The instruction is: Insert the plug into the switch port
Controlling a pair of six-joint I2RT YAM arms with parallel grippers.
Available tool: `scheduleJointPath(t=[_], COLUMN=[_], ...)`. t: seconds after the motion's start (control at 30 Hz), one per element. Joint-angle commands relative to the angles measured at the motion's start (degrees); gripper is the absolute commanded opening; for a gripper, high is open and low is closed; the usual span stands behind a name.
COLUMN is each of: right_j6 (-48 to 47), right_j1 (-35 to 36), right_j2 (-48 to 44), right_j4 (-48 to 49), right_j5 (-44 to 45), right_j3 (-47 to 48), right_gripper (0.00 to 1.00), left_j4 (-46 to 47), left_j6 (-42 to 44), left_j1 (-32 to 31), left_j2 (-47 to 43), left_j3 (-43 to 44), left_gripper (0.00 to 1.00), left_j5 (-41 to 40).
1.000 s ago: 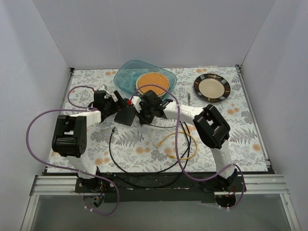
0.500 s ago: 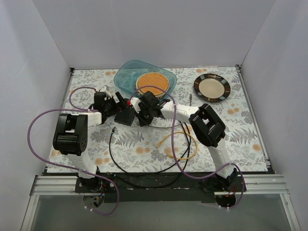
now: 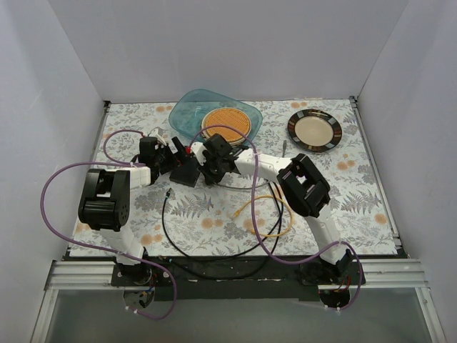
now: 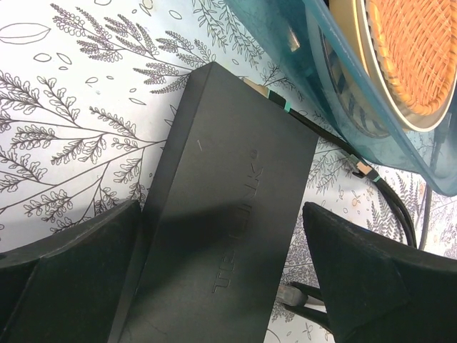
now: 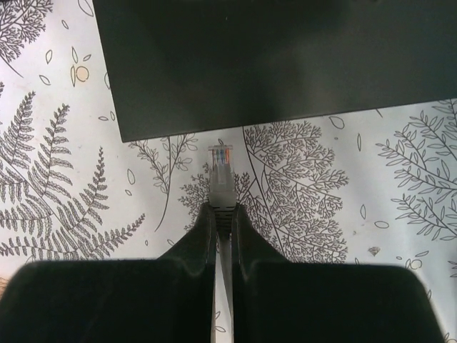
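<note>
The switch (image 4: 228,214), a flat matte-black box, lies on the flowered cloth; it also shows in the top view (image 3: 185,172). My left gripper (image 4: 220,207) straddles it, a finger against each long side, and shows in the top view (image 3: 170,160). A black cable with a green band (image 4: 285,106) meets the switch's far edge. My right gripper (image 5: 223,211) is shut on a clear plug (image 5: 221,175) that points at the switch's near edge (image 5: 271,64), a short gap away. In the top view the right gripper (image 3: 207,166) is just right of the switch. The sockets are not visible.
A teal tray (image 3: 187,114) holding an orange woven disc (image 3: 228,121) stands just behind the grippers. A dark-rimmed plate (image 3: 315,130) sits at the back right. A yellow cable (image 3: 270,214) and a black cable (image 3: 166,218) loop on the cloth in front.
My right gripper has moved left with the plug, closer to the switch. The left gripper and the switch have stayed nearly still.
</note>
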Motion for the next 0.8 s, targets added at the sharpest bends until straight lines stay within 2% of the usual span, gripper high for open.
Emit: scheduleJointPath(t=[0.0, 0.53, 0.77], right_j6=[1.56, 4.10, 6.04], right_j1=[0.88, 2.11, 2.55], right_j2=[1.66, 3.86, 3.86], right_j4=[-2.03, -6.52, -6.00], right_j5=[1.84, 6.94, 5.80], right_j3=[3.41, 6.83, 7.45], right_gripper=[0.01, 0.01, 0.01], left_j4=[-2.67, -2.58, -2.50], left_j6=[-0.31, -2.94, -3.30], left_j1=[0.07, 0.07, 0.16], left_j2=[-2.05, -0.91, -0.56], left_j3=[-0.25, 0.72, 0.54], left_gripper=[0.98, 0.98, 0.98], left_j5=[0.90, 4.32, 5.20])
